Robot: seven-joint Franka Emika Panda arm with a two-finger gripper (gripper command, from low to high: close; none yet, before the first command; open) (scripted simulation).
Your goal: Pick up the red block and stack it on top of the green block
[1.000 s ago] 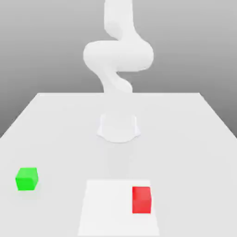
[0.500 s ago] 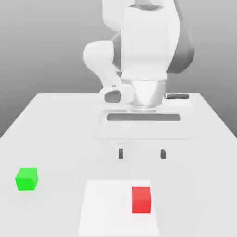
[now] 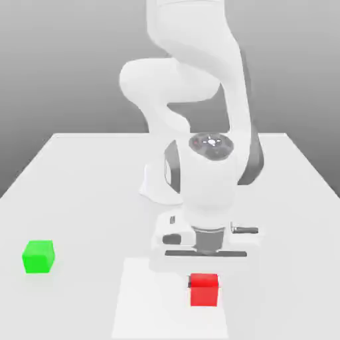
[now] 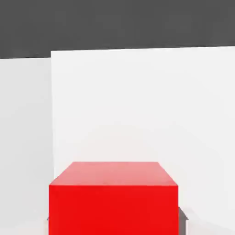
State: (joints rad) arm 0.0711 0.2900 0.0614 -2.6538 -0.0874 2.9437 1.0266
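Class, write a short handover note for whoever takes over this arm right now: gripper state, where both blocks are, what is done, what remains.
Gripper: low over the red block, shut on it.
Red block: on the white square patch of the table, not lifted.
Green block: alone on the table, toward the exterior view's left.
Done: approach and grasp.
Left: lift, carry across, stack on the green block, release.
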